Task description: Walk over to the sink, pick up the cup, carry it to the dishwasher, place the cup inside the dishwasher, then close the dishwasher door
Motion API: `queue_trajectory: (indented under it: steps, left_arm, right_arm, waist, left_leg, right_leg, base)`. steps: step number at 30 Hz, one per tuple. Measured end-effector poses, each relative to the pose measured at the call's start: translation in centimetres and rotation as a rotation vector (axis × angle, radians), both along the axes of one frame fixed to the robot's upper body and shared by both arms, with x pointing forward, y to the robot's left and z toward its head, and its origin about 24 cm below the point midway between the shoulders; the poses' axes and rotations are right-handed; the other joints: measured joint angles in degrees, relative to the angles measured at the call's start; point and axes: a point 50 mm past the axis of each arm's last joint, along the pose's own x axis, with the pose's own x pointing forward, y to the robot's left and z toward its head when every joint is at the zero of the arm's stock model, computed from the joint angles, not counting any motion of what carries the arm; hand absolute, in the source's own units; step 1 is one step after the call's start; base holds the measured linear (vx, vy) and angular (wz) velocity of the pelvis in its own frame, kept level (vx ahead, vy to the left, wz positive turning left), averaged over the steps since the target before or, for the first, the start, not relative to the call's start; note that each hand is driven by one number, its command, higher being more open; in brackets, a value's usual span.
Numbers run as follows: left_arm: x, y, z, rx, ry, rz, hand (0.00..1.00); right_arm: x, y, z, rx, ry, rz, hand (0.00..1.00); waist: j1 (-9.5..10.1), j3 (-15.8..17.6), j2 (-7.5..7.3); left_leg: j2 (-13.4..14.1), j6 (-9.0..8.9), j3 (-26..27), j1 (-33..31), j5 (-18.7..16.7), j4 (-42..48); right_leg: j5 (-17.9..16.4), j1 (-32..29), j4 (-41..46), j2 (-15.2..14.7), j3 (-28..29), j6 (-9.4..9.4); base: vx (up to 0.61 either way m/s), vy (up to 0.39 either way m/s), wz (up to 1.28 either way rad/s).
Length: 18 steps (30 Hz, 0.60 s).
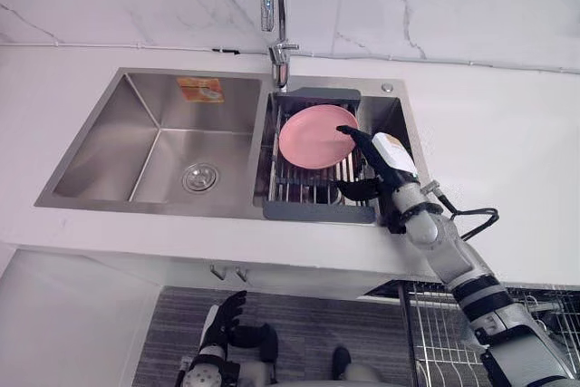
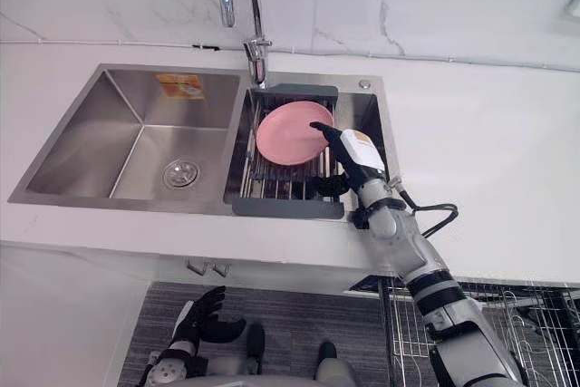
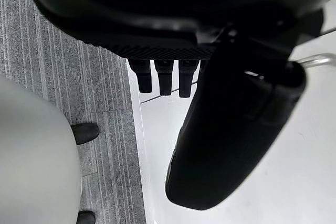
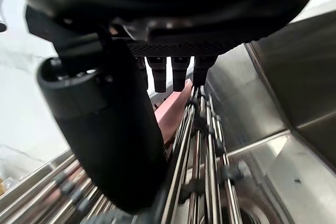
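A pink plate leans in the wire drying rack that fills the right basin of the steel sink. My right hand reaches over the rack from the right, open, its straight fingers touching or nearly touching the plate's right edge. A dark rounded shape lies on the rack just under that hand; I cannot tell whether it is a cup or the thumb. My left hand hangs low over the floor, open and holding nothing.
The left basin holds only its drain and an orange sticker. A tall faucet stands behind the sink. White counter runs to the right. Below the counter at lower right a wire dishwasher rack is pulled out.
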Motion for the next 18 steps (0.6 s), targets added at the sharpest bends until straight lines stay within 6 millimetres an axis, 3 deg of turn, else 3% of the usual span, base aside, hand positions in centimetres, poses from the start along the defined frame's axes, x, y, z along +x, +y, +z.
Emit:
queue_trajectory:
  steps: [6,7,15,18]
  left_arm:
    - [0.4,-0.1,0.2,-0.006,-0.015,0.001,0.90]
    - [0.5,-0.1,0.2,-0.008,-0.017,0.004,0.90]
    - [1.8,0.1,0.7,0.001,-0.065,0.045,0.90]
    - [1.9,0.0,0.8,-0.001,-0.067,0.045,0.90]
  right_arm:
    - [1.7,0.4,1.5,-0.082,-0.059,-0.016,0.90]
    - [2.2,0.4,2.0,-0.100,-0.077,-0.030,0.30]
    - [4.7,-0.5,5.4,-0.201,-0.188,-0.151,0.30]
    - [4.9,-0.7,6.3,-0.178,-0.234,-0.174,0.30]
  waist:
    - [-0.19,1.17,0.45]
    - [-0.13,1.58,0.60]
    - [2.63,4.82,0.83]
    - [2.89,4.88,0.84]
  left_leg:
    - [0.18,-0.20,-0.21,-1.58,-0.03,0.02]
    - [0.23,-0.26,-0.30,-2.03,0.18,0.01]
    - [0.85,0.00,-1.08,-4.93,1.38,-0.01]
    - [0.84,-0.52,-1.54,-5.14,1.97,-0.01]
  right_leg:
    - [-0.05,-1.59,0.41,0.09,-0.04,-0.08]
    - [-0.01,-2.13,0.68,0.12,-0.07,-0.22]
    - [0.88,-4.54,0.77,0.62,-1.01,-1.32]
    - [1.18,-4.48,0.76,0.61,-1.60,-0.85]
  base:
    - [-0.05,0.001,0.01]
    - [-0.10,0.019,0.05]
    - [-0.06,0.004,0.07]
    - [0.05,-0.025,0.10]
